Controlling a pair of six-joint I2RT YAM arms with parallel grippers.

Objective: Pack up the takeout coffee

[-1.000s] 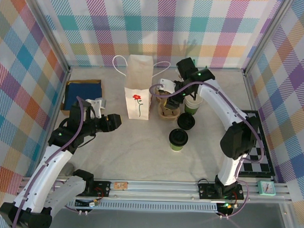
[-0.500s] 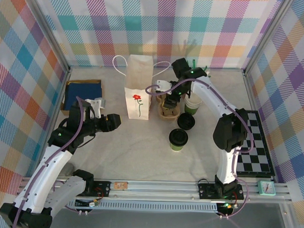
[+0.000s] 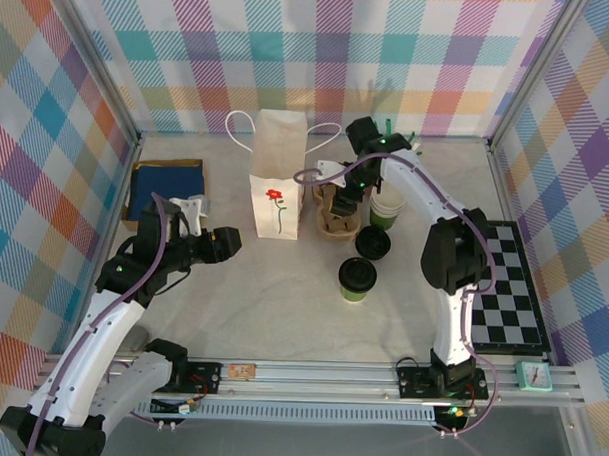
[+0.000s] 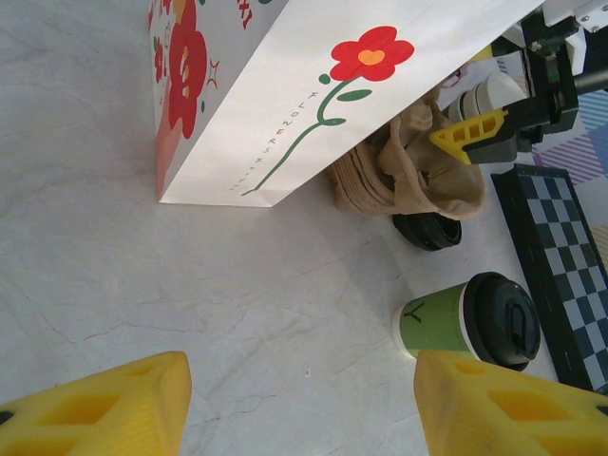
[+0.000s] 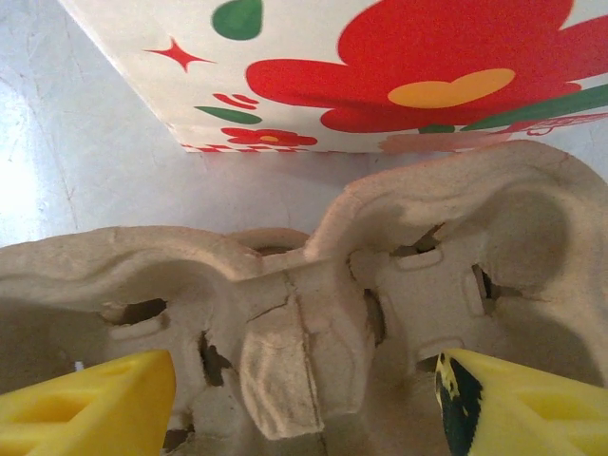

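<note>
Takeout coffee: sitting upright and lidded on the tabletop, near the white paper bag, to its front and right; neither tool is touching it.
Bag: standing upright, mouth facing up, so the cup is likely going in from above.
Right tool: hovering over the pulp cup carrier just beside the bag, jaws spread wide, gripping nothing.
Left tool: pointing toward bag and cup, jaws apart, carrying nothing.
Open room: bare tabletop is lying between the left tool and the cup, offering a free approach.
Edges: a loose black lid is lying just behind the cup, and the carrier is crowding the bag's right side, narrowing the room for moving there.
</note>
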